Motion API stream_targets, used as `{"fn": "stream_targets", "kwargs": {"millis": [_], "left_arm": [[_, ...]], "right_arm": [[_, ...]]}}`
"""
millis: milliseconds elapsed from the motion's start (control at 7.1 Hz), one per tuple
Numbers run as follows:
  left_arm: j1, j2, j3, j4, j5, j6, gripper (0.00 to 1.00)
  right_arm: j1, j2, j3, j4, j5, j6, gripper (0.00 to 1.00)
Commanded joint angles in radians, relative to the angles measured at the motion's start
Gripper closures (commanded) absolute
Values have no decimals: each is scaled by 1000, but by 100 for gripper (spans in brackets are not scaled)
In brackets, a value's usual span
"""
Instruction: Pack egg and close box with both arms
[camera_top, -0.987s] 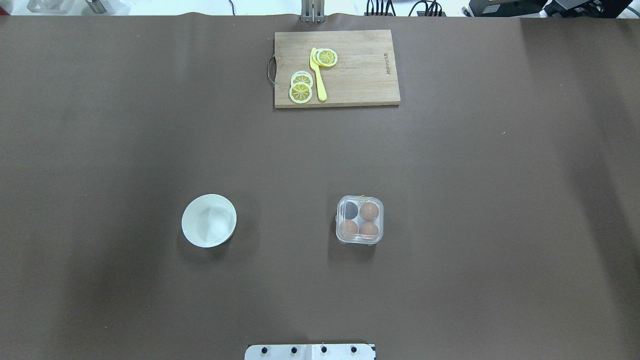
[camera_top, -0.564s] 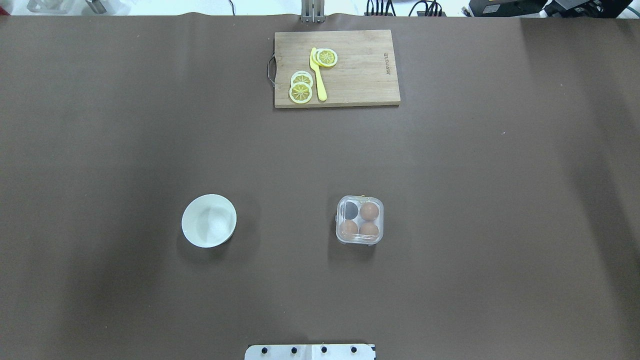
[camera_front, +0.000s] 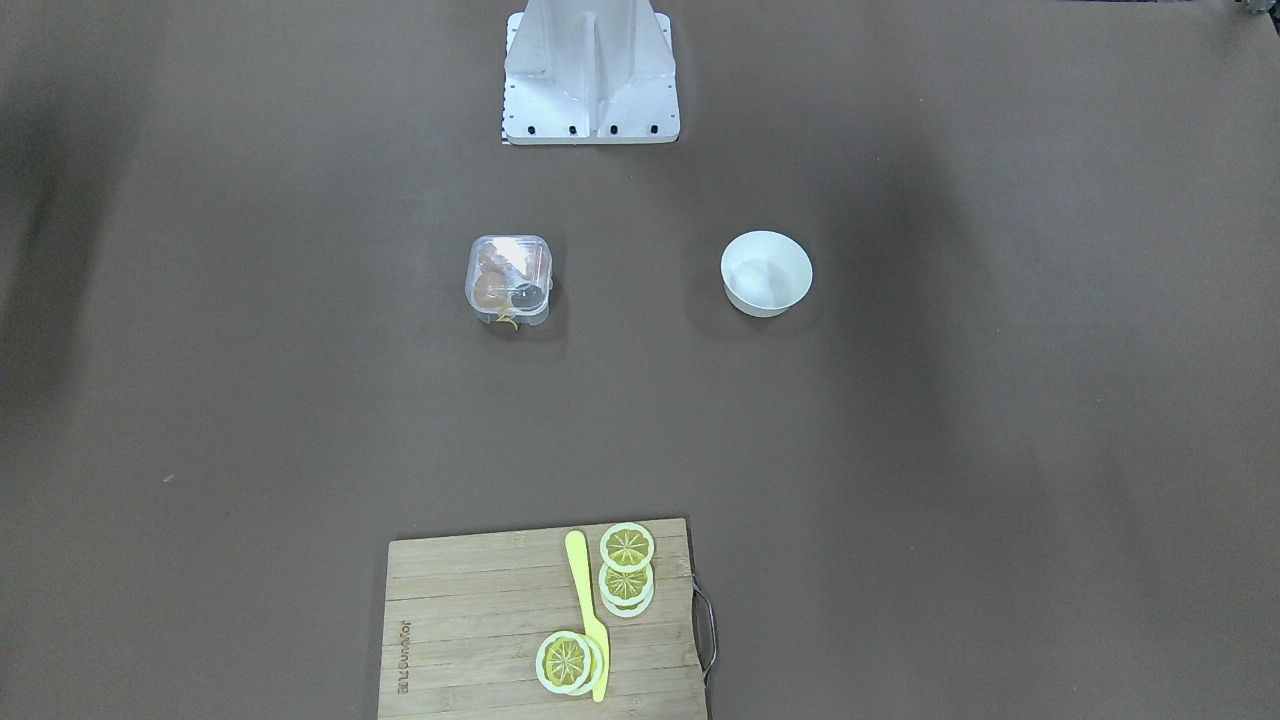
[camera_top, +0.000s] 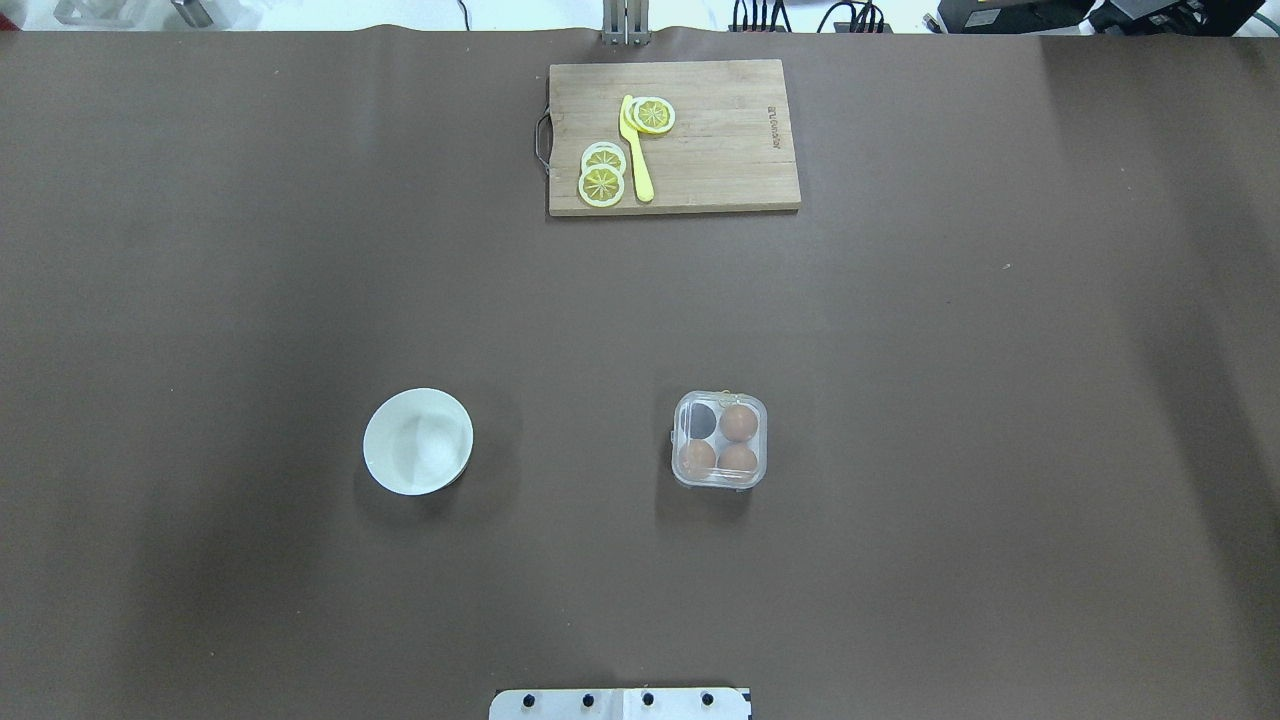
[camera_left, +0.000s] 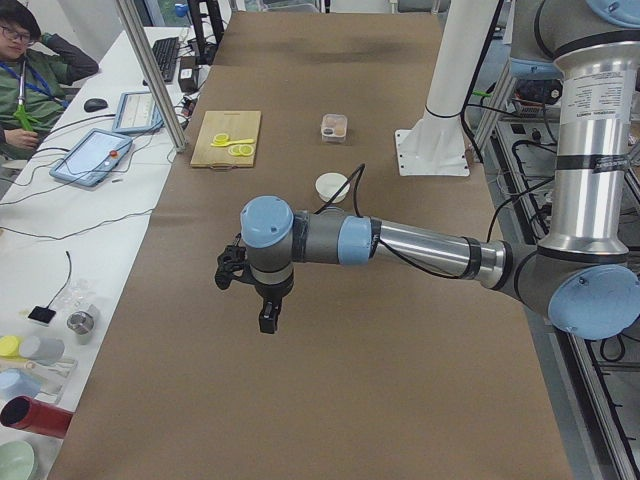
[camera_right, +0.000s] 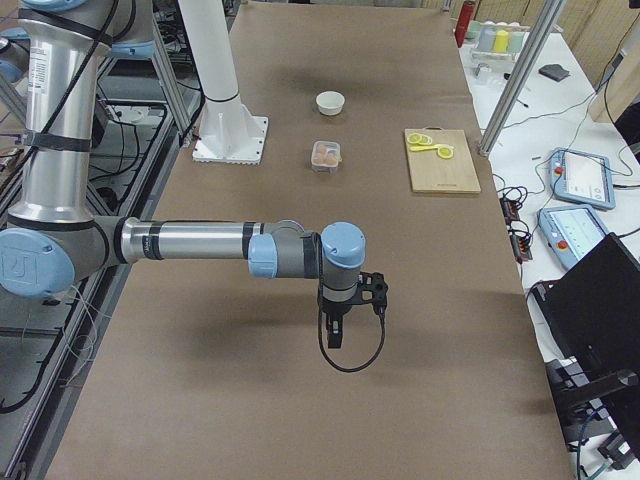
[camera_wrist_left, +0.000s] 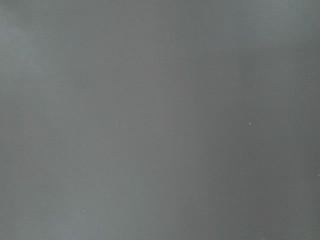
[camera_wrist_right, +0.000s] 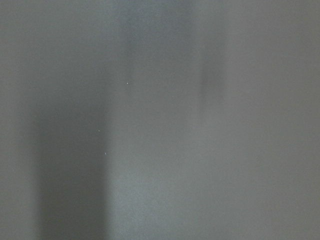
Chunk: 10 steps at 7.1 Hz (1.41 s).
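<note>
box (camera_top: 720, 440) unmoved this past second; three eggs (camera_top: 739, 423) in, lid seemingly shut | left hand (camera_left: 262, 305), right hand (camera_right: 338, 328) far off; both open | task likely finished

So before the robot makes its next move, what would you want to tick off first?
1. Eggs packed: three eggs sit in the box, and the far-left cup is empty. Ok.
2. Lid: it looks down over the cups. Whether it is latched, cannot tell.
3. Bowl: no egg shows in it. Ok.
4. Left gripper: at the table's end, far from the box. Open.
5. Right gripper: at the other end, also far off. Open.
6. Cutting board: well apart from the box. Ok.
</note>
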Motion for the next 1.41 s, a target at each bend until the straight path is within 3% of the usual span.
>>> {"fn": "stream_targets", "kwargs": {"millis": [0,1268], "left_arm": [[0,0,1,0,2,-2,2],[2,14,-1,0,2,-2,2]], "right_arm": [[-1,-1,0,0,1,1,0],[-1,1,3,0,6,1,0]]}}
